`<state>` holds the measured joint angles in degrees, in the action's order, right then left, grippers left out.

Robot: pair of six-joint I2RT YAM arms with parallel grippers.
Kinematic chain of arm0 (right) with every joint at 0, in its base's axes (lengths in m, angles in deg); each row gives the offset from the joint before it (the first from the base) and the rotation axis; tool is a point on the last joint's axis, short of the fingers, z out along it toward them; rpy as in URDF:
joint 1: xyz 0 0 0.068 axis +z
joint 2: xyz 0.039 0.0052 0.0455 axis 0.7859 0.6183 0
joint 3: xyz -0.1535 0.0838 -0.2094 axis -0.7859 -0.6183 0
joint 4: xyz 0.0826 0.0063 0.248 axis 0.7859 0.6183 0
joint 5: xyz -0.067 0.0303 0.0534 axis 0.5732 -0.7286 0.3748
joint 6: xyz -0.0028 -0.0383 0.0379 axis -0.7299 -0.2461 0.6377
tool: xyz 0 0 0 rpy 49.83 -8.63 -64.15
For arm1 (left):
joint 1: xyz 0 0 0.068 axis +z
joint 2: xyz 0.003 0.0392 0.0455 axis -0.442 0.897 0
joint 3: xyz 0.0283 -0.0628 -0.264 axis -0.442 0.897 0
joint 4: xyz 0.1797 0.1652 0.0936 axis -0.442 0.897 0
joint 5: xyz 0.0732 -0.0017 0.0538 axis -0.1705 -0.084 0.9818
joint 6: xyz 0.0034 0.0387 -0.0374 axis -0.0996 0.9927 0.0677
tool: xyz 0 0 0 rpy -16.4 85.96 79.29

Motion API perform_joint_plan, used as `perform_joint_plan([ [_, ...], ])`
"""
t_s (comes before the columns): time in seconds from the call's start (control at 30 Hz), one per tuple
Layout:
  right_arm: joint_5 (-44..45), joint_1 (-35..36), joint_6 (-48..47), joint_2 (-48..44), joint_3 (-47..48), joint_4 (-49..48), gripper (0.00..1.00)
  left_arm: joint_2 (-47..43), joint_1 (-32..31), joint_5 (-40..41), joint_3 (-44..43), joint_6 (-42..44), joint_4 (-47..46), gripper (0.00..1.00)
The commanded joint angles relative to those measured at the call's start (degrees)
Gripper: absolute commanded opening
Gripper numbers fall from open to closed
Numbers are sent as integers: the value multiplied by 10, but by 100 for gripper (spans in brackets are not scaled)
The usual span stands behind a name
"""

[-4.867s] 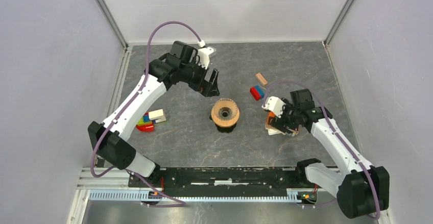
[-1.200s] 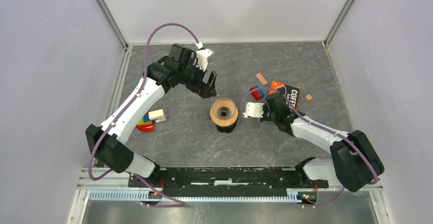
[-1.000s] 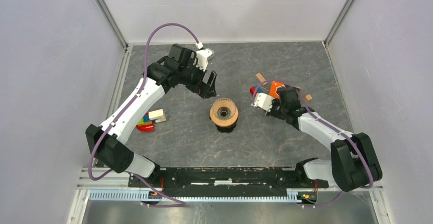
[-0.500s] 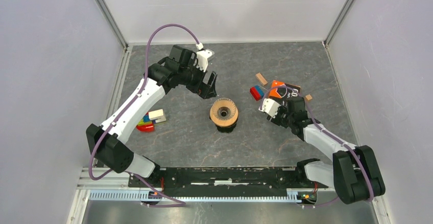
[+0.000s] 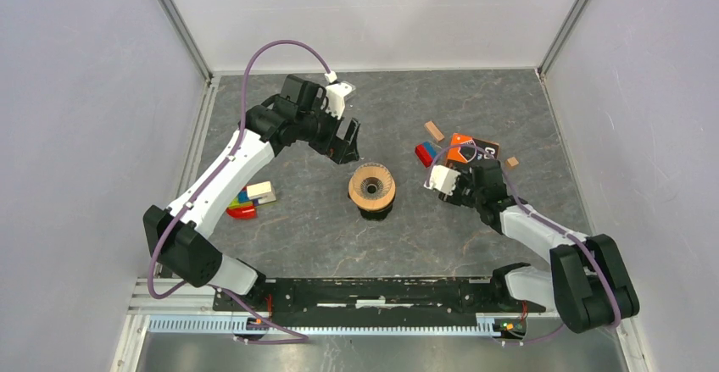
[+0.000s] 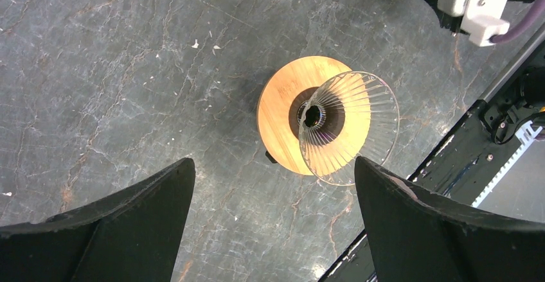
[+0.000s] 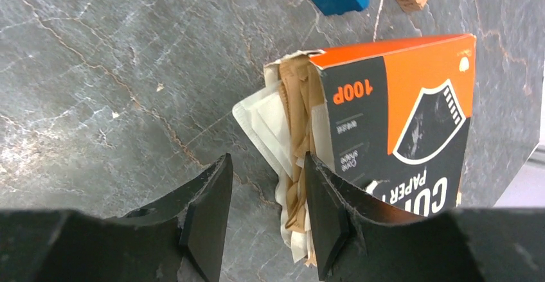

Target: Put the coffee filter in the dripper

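Note:
The dripper point(image 5: 372, 187), a ribbed clear glass cone point(image 6: 350, 128) on a light wooden ring point(image 6: 279, 118), stands mid-table on a dark base. Nothing lies inside it. My left gripper point(image 5: 346, 147) hovers behind and above it, wide open and empty point(image 6: 275, 163). White and brown paper filters stick out of the open end of an orange and black box point(image 7: 398, 115). The outermost white coffee filter point(image 7: 260, 124) lies flat on the table. My right gripper point(image 5: 462, 181) is low at that end, open point(image 7: 267, 160). The filter stack's edge lies in its gap, close to the right finger point(image 7: 328, 211).
A red and blue block point(image 5: 426, 152) and a small wooden block point(image 5: 434, 130) lie just left of the box point(image 5: 476, 150). Another wood piece point(image 5: 512, 162) sits right of it. Coloured blocks point(image 5: 248, 198) lie at the left. Enclosure walls stand on three sides.
My right gripper has drawn away from the dripper's side to the open end of the filter box, and its jaws are now half open. The left arm and the dripper have not moved.

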<state>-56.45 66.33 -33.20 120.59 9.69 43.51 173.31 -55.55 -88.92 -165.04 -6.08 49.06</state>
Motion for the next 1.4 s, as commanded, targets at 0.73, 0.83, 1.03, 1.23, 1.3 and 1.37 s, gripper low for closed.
perform_joint_plan([
  [0.73, 257, 159, -254, 91, -106, -236, 43, 8, 2, -7, 4, 13, -20, 100],
  [0.83, 272, 170, -266, 110, -116, -268, 41, 10, 2, -6, 4, 13, -20, 100],
  [1.03, 284, 179, -269, 141, -120, -321, 22, 20, 2, -3, -1, 12, -19, 100],
  [1.23, 253, 178, -199, 89, -83, -233, 0, 19, 2, -1, -1, 14, -17, 100],
  [1.3, 227, 175, -169, 59, -63, -185, 0, 18, 3, -1, -1, 14, -17, 100],
  [1.37, 198, 170, -142, 30, -35, -128, 0, 16, 2, -3, -1, 13, -16, 100],
])
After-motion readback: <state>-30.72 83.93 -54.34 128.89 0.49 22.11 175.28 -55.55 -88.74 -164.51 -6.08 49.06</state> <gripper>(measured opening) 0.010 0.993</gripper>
